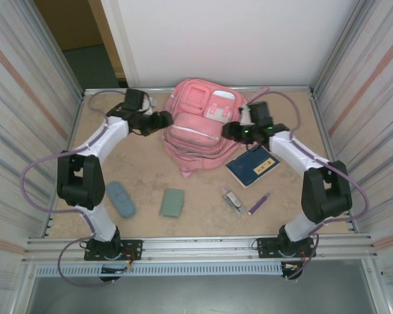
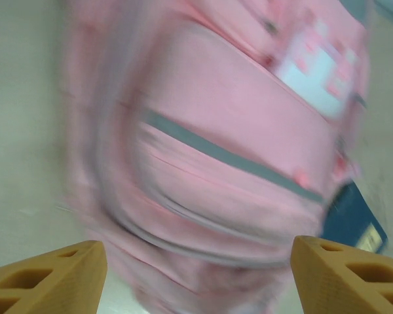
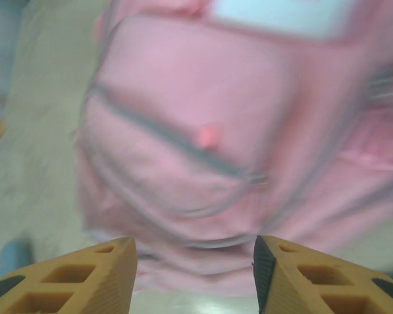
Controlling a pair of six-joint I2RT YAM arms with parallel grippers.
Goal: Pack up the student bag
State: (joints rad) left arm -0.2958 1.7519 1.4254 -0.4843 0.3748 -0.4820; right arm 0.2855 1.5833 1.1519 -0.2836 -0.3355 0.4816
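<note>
Where the beige speckled table (image 1: 144, 176) sits boxed in by ribbed side panels and a white back wall, the pink backpack (image 1: 200, 127) lies at the far centre. Both arms bend inward, flanking it. The left gripper (image 1: 165, 120) is by its left side, jaws wide and empty; the right gripper (image 1: 228, 131) is by its right side, jaws parted and empty.

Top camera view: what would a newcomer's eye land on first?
The big pink student bag lies at the back middle of the table, with the left claw and right claw flanking it, both open. Next comes the dark blue book just to the bag's right.
</note>
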